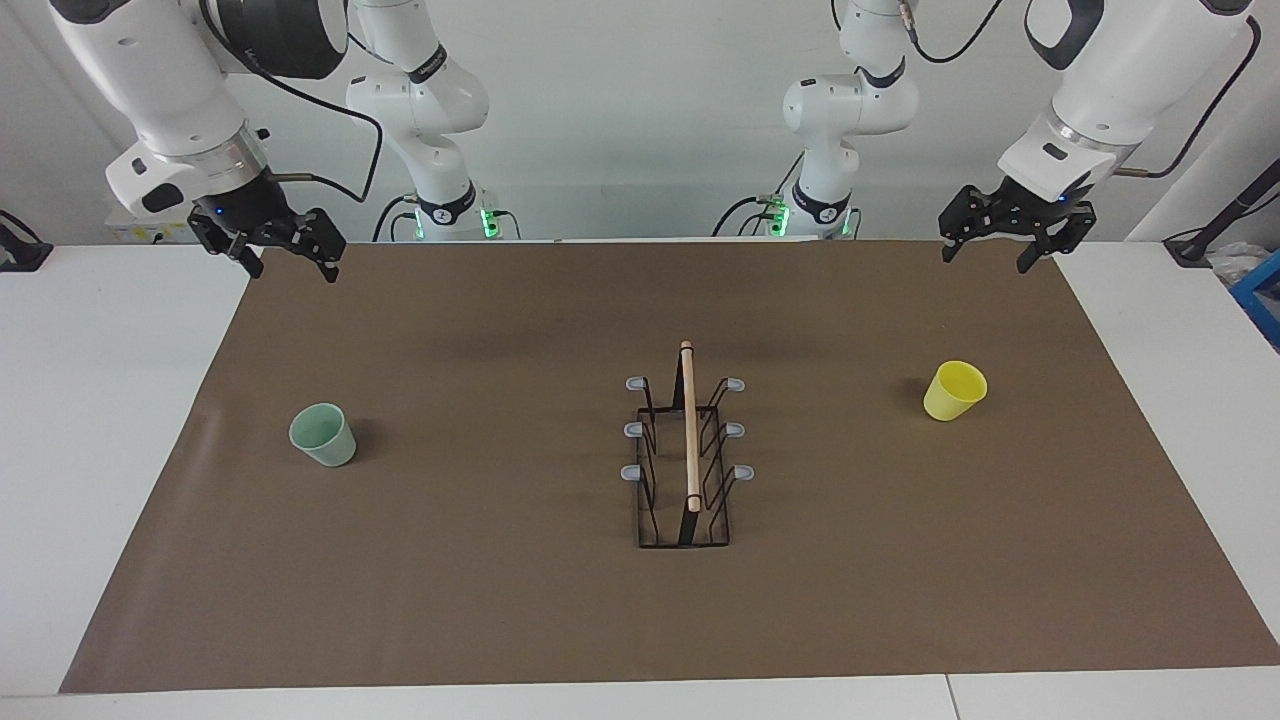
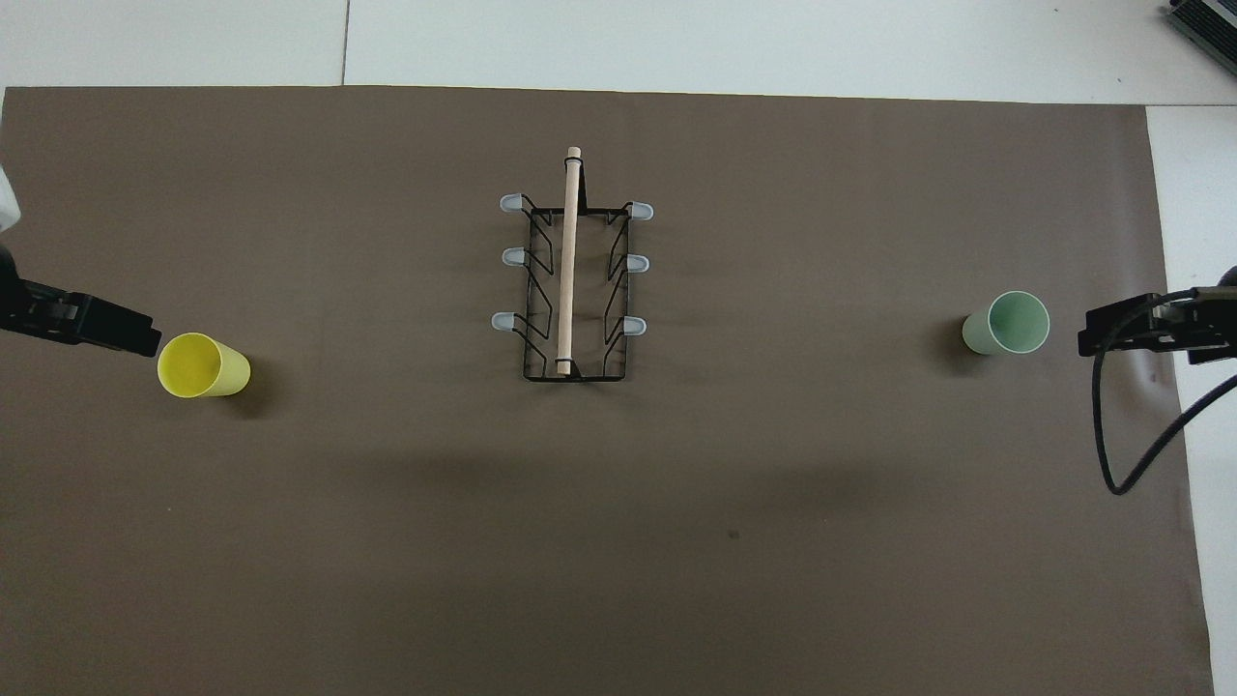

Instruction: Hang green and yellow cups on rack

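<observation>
The black wire rack (image 1: 686, 470) (image 2: 572, 290) with a light wooden rod on top stands in the middle of the brown mat, its grey-tipped pegs bare. The yellow cup (image 1: 955, 390) (image 2: 201, 365) stands mouth up on the mat toward the left arm's end. The pale green cup (image 1: 323, 433) (image 2: 1007, 323) stands mouth up toward the right arm's end. My left gripper (image 1: 988, 258) (image 2: 145, 338) hangs open over the mat's side by the yellow cup, holding nothing. My right gripper (image 1: 292, 272) (image 2: 1092, 340) hangs open over the mat's other side by the pale green cup, also holding nothing.
The brown mat (image 1: 500, 600) covers most of the white table (image 1: 100, 400). A black cable (image 2: 1121, 435) loops down from the right arm. A blue box (image 1: 1262, 295) sits at the table's edge at the left arm's end.
</observation>
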